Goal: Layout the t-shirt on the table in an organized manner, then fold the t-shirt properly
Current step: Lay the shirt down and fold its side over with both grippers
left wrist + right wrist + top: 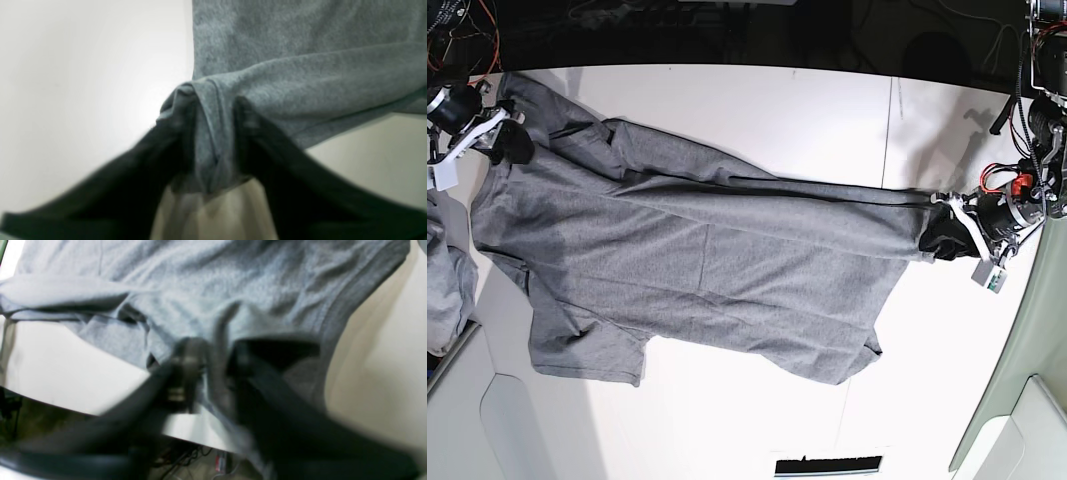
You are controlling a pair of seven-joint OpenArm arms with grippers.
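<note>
The large plain heather-grey cotton t-shirt [697, 280] lies stretched across the broad flat white table [757, 110], one corner drawn toward each arm; this looks like the laying-out step, not folding; in the left wrist view the left gripper [213, 133] has its dark fingers set apart with a bunched hem of grey cloth sitting between them, and whether they truly pinch it I cannot tell; the right gripper [213, 366] shows the same, jaws apart around a ridge of fabric near the table's edge, blurred, grip uncertain; in the base view a long fold runs along the upper side of the shirt and a sleeve sticks out at the lower left, so the next move probably calls for flattening the upper side before any fold; open white surface lies above and below the shirt, while the right gripper's end sits close to the table edge and a smaller heap of grey cloth [447, 290].
</note>
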